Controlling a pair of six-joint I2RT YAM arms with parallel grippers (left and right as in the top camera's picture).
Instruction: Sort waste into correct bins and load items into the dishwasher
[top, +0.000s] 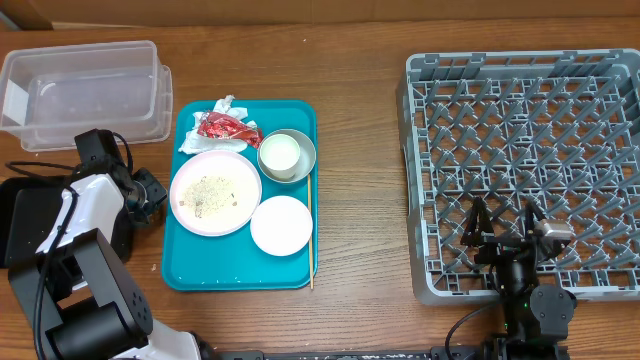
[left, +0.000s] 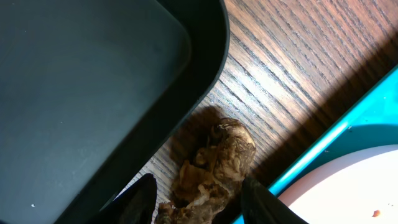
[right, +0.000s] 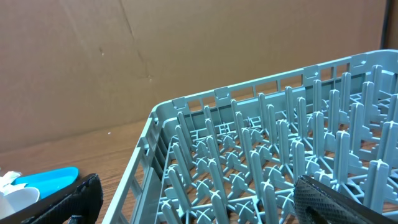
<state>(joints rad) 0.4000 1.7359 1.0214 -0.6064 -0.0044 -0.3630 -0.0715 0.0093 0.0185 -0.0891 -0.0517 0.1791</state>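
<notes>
As seen from overhead, the teal tray (top: 240, 262) lies left of centre on the table (top: 360, 120). It carries the pink plate (top: 214, 192) strewn with rice (top: 212, 190), the white plate (top: 281, 225) just right of it, and the bowl (top: 305, 150) with the cup (top: 279, 155) inside. The red wrapper (top: 228, 127) and napkin (top: 205, 140) sit at the tray's far left corner. A chopstick (top: 311, 230) lies along its right rim. The tub (top: 85, 90) stands at the far left, the rack (top: 525, 110) on the right. Your left gripper (top: 150, 195) is down just off the tray's left edge. Your right gripper (top: 503, 228) hangs over the rack's near left part.

In your left wrist view, a brownish scrap (left: 214, 165) fills the gap between the half-closed fingers (left: 142, 200), touching both. It is over bare wood between the black tray (left: 93, 93) and the teal tray's rim. You cannot tell whether it is lifted.

In your right wrist view, the fingers (right: 78, 199) are spread fully wide and hold nothing, with the rack's pegs below them
</notes>
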